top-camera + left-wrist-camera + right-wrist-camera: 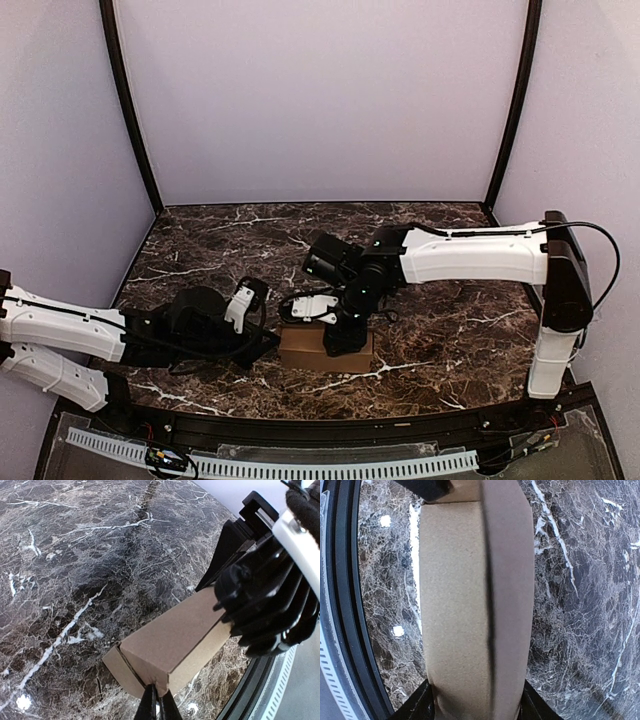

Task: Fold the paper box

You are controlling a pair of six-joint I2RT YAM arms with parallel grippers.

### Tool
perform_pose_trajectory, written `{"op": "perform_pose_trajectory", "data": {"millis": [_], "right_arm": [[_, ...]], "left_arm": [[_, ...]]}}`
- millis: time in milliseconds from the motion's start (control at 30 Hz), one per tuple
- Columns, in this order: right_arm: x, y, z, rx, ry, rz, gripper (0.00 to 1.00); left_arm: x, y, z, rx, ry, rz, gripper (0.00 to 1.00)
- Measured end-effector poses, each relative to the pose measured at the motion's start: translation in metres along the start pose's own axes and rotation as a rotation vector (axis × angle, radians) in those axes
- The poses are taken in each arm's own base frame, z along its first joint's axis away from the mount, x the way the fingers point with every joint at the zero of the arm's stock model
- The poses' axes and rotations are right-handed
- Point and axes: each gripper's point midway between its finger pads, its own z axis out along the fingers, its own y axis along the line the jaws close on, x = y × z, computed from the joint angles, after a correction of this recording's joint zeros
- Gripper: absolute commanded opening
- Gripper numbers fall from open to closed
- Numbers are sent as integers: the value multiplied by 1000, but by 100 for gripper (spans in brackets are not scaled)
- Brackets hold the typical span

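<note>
The paper box [300,350] is a small brown cardboard box, folded into a closed long shape, lying on the marble table near its front edge. My right gripper [345,338] comes down over the box's right part. In the right wrist view its two fingers [417,705] press against opposite long sides of the box [470,580], which is slightly dented there. My left gripper [159,695] is shut, and its joined tips touch the lower edge of the box's [175,635] left end, beside a small side flap [117,667] that stands slightly out.
The dark marble table [450,330] ends in a black rail [330,432] just in front of the box, with a white ribbed strip [300,467] beyond it. Purple walls close off the back and sides. The right arm's black wrist [265,600] crowds the box's far end.
</note>
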Motion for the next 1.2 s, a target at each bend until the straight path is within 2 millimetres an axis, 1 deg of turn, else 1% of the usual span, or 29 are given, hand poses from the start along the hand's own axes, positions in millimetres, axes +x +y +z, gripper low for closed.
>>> {"op": "perform_pose_trajectory", "data": {"millis": [133,267,367,467,600,700,767,867,1000,1067,1133,1200], "right_arm": [[-1,-2,5,28,1,-10,65],[1,-2,12,41,6,-13,73],[-4,-5,11,59,-12,-12,79],[-9,-7,8,77,-41,-6,82],[-12,-8,-8,98,-89,4,85],[-15,-8,-29,124,-146,18,87],[-13,-8,-44,145,-182,34,87],[-5,-7,-65,162,-232,69,88],[16,-4,-86,181,-302,142,92],[34,-1,-92,186,-330,195,93],[49,0,-94,189,-350,250,98],[67,0,-93,192,-362,320,99]], "left_arm": [[10,4,2,-16,20,-4,1],[10,3,2,-14,17,-9,1],[10,3,3,-13,16,-10,1],[10,3,3,-13,15,-9,1],[10,2,4,-14,15,-8,1],[8,1,6,-15,17,-7,1],[7,0,7,-16,19,-7,1],[6,0,8,-21,21,-7,2],[5,2,8,-40,22,-16,2],[5,3,8,-48,20,-28,2],[4,4,7,-57,17,-39,2],[4,5,7,-62,15,-48,2]]}}
